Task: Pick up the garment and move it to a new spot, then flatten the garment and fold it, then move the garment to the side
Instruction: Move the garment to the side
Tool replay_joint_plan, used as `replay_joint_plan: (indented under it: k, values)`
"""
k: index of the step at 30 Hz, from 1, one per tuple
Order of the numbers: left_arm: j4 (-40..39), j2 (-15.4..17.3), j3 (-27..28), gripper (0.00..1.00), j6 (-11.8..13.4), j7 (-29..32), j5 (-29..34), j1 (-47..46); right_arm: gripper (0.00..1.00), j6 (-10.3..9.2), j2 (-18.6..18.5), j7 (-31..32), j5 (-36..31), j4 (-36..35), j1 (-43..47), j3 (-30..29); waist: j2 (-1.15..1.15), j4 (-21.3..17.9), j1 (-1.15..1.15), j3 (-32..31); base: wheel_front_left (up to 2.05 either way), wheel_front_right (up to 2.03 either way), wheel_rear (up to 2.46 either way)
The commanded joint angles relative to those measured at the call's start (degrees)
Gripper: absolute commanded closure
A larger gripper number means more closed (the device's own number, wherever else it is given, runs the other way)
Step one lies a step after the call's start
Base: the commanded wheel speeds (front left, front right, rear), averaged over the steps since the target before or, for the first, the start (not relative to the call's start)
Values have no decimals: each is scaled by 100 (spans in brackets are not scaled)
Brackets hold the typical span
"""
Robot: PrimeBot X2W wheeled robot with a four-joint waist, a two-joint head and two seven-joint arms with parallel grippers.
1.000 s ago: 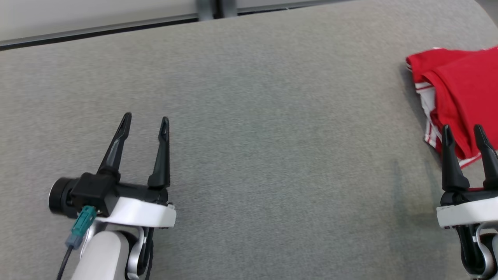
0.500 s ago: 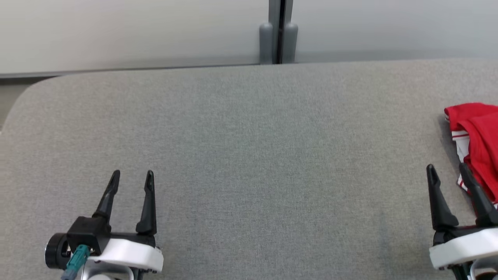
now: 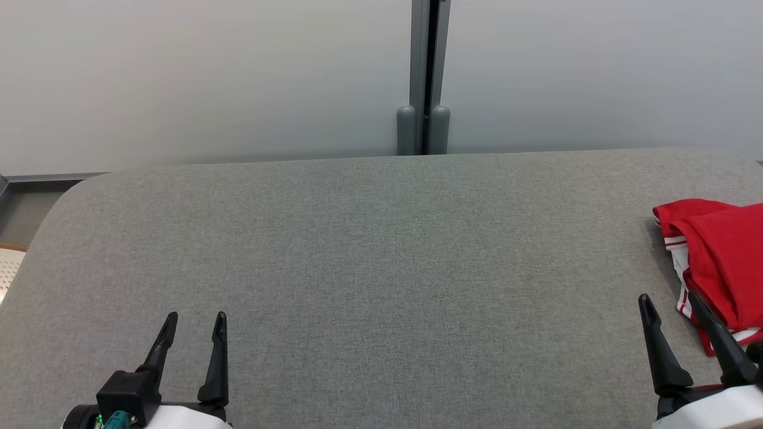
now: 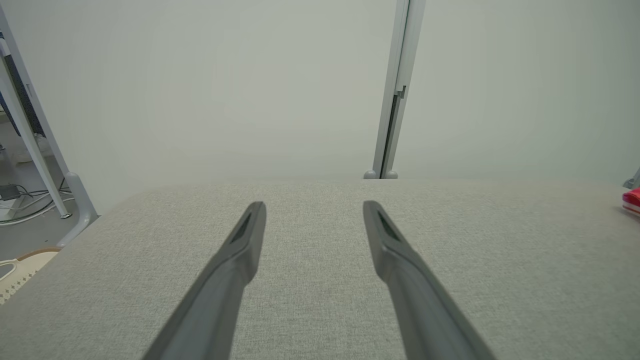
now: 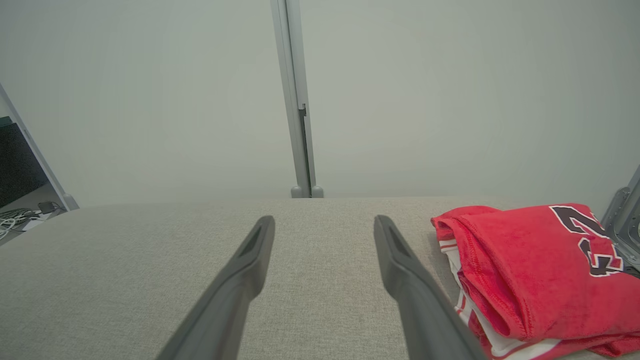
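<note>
The garment (image 3: 718, 262) is a red jersey with white trim and black numbers, folded in a stack at the right edge of the grey table (image 3: 381, 250). In the right wrist view the garment (image 5: 535, 270) lies just right of my right gripper (image 5: 324, 222), apart from the fingers. That right gripper (image 3: 669, 298) stands open at the lower right, left of the jersey. At the lower left my left gripper (image 3: 197, 317) is open over bare table, far from the cloth. The left wrist view has my left gripper (image 4: 314, 206) empty, with a sliver of garment (image 4: 632, 200) far right.
A pale partition wall with a grey vertical post (image 3: 424, 77) runs behind the table's far edge. The table's left corner is rounded, with floor, a frame leg (image 4: 35, 145) and cables beyond it. A metal bracket (image 5: 625, 220) stands right of the jersey.
The head camera has tilted up, so the wall fills the top and both grippers sit lower in view. Both grippers stay open and empty; the jersey lies as before.
</note>
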Motion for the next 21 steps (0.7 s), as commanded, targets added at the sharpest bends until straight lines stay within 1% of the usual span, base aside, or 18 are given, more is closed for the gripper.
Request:
replay_joint_plan:
  k: [1,10,21]
  values:
    - [-17,54,12,0,1,13,-35,31,0,0,12,36,-41,-68,84,-13,0,-20,0,-32,0,0,0]
    - [-16,115,-1,0,57,126,-71,102,0,0,87,109,-65,-163,168,-34,0,-50,0,-95,0,0,0]
    - [2,127,-37,0,90,93,-83,46,0,0,79,139,-36,-183,134,6,0,-74,0,-86,0,0,0]
